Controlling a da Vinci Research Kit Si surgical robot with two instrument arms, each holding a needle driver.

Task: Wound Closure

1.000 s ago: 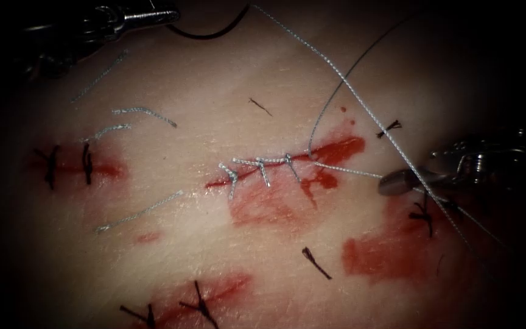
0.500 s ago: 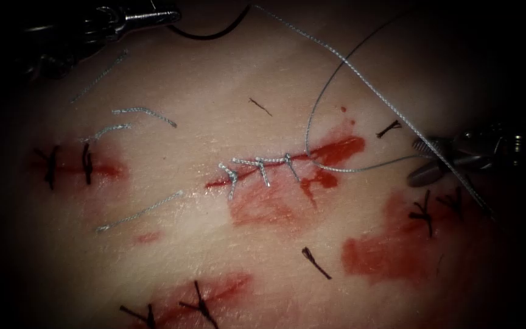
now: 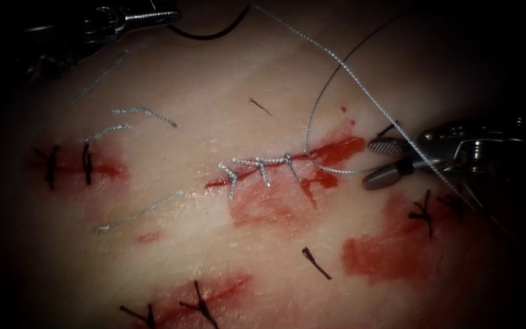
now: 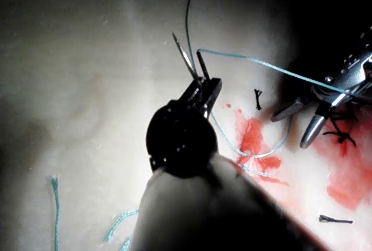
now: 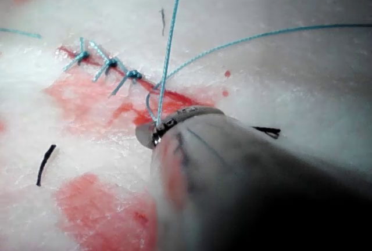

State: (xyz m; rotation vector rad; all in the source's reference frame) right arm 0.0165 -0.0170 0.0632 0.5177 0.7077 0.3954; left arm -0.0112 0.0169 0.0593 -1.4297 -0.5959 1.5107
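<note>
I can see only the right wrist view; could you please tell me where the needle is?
Observer: The left tool holds the needle above the tissue, up and left of the cut.
Operator: Where along its curve is it gripped?
Observer: Near its pointed end; the left wrist view has the tip past the jaws.
Operator: Are my own jaws open?
Observer: Yes, the right tool is open, right of the cut, with thread crossing it.

Endoscope: above and in front, facing the pale pork tissue (image 3: 214, 256).
Left wrist: close, along its shaft.
Right wrist: very close, perhaps nearest.
Shared: the red stitched cut (image 3: 263, 169) (image 5: 104, 65).
</note>
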